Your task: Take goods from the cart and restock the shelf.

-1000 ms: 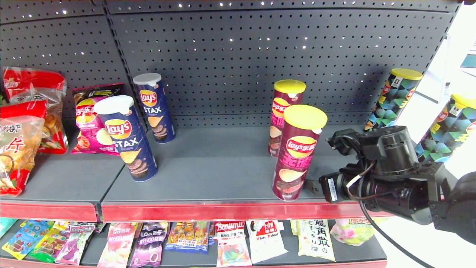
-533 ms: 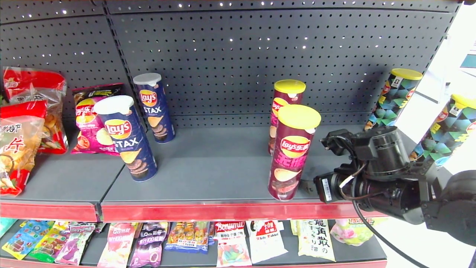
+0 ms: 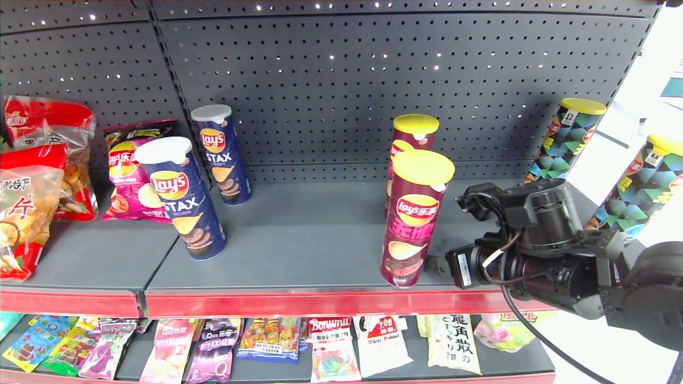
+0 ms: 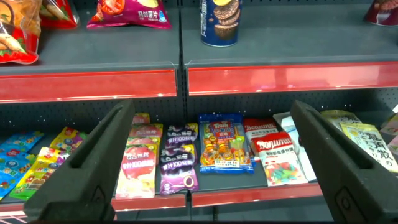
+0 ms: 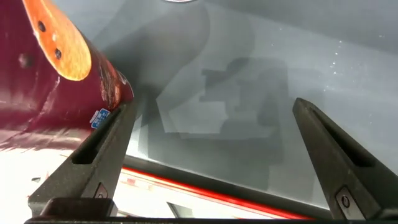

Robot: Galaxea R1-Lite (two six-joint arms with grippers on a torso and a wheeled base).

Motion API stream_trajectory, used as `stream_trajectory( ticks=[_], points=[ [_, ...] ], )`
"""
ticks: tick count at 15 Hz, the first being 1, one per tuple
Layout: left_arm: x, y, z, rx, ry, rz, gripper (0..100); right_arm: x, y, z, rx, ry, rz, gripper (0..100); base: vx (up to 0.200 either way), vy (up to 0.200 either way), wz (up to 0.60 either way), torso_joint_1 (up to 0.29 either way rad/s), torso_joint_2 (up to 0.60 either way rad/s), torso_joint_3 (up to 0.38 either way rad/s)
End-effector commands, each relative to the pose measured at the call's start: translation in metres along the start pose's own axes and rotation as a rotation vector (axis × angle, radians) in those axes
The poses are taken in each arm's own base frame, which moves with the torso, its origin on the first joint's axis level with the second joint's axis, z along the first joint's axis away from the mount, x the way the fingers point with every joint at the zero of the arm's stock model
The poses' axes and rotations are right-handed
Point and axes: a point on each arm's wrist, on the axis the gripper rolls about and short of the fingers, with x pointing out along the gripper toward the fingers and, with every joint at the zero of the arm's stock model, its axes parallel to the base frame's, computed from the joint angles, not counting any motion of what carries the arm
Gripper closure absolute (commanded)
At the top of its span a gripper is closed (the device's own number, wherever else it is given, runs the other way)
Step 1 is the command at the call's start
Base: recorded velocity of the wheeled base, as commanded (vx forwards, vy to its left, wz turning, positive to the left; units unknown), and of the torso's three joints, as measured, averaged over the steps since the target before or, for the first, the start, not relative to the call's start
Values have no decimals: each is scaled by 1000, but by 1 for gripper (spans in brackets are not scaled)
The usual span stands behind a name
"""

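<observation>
At the front of the grey shelf (image 3: pixel 299 234), just behind its red edge (image 3: pixel 320 302): a maroon can (image 3: pixel 413 218) with a yellow lid, upright, free of any grip. Right behind it, close to the pegboard back wall, a second maroon can (image 3: pixel 413 133) of the same kind.

Low beside the front can's base, on its right: the right fingers (image 5: pixel 99 155), spread wide and released, holding nothing. One finger right up against the can's side, touching or only just beside, hard to tell; the other well apart over bare shelf.

Further left on the same shelf: two blue cans (image 3: pixel 181 197) with pale lids, one in front of the other, then a purple snack bag (image 3: pixel 130 170) and red bags (image 3: pixel 48 154). At the far right, two cans with a patterned wrap (image 3: pixel 565 141).

Lower down, facing the lower shelf and its row of small snack packets (image 4: pixel 217 146): the left fingers (image 4: pixel 99 162), also spread wide, with nothing between them.
</observation>
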Motion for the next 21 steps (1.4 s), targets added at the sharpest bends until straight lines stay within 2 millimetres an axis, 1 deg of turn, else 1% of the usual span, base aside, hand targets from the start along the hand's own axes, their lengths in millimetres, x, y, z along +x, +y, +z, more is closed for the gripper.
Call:
stream_trajectory(
  ticks=[1,4,6,8,9,10,13,14,15,17,18,20,21],
  points=[
    [0,0,0,0,0,1,0,-1,1,0,-2,-2,4,0,0,0,0,0,0,0],
    [0,0,0,0,0,1,0,-6,-5,-1,10,-8,-5,0,0,0,0,0,0,0],
    [0,0,0,0,0,1,0,-29,-22,-1,50,-54,-16,0,0,0,0,0,0,0],
    [0,0,0,0,0,1,0,-52,-40,-2,78,-106,13,0,0,0,0,0,0,0],
    [0,0,0,0,0,1,0,-52,-40,-2,78,-106,13,0,0,0,0,0,0,0],
    [0,0,0,0,0,1,0,-74,-51,1,36,-183,116,0,0,0,0,0,0,0],
    [0,0,0,0,0,1,0,-89,-65,11,-108,-323,377,0,0,0,0,0,0,0],
    [0,0,0,0,0,1,0,-92,-66,11,-125,-340,517,0,0,0,0,0,0,0],
    [0,0,0,0,0,1,0,-92,-66,10,-140,-343,589,0,0,0,0,0,0,0],
    [0,0,0,0,0,1,0,-91,-65,11,-167,-352,645,0,0,0,0,0,0,0],
    [0,0,0,0,0,1,0,-84,-64,12,-191,-348,687,0,0,0,0,0,0,0],
    [0,0,0,0,0,1,0,-67,-67,16,-235,-357,677,0,0,0,0,0,0,0],
    [0,0,0,0,0,1,0,-59,-66,18,-261,-358,724,0,0,0,0,0,0,0]
  ],
)
